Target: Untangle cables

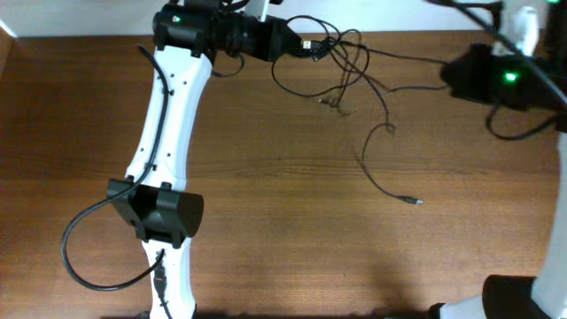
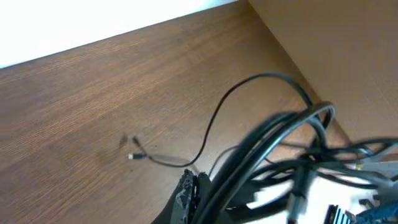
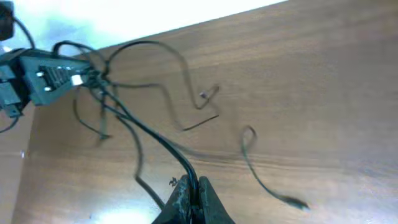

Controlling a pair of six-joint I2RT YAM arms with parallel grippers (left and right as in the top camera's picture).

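The cables (image 1: 350,66) are thin black cords bunched in a loose tangle at the far middle of the table. One strand trails down to a silvery plug (image 1: 413,202). My left gripper (image 1: 299,46) is shut on the tangle's left side; in the left wrist view the cords (image 2: 273,134) run blurred past its closed fingers (image 2: 194,186). My right gripper (image 1: 447,75) is shut on one cable stretched taut from the tangle. In the right wrist view that cable (image 3: 143,130) enters the closed jaws (image 3: 191,186), and the left gripper (image 3: 46,78) holds the knot.
The wooden table (image 1: 283,221) ends at a white wall along the far edge. The left arm's white links and black joint (image 1: 164,213) lie across the left half. A thick black arm cable (image 1: 84,257) loops at the lower left.
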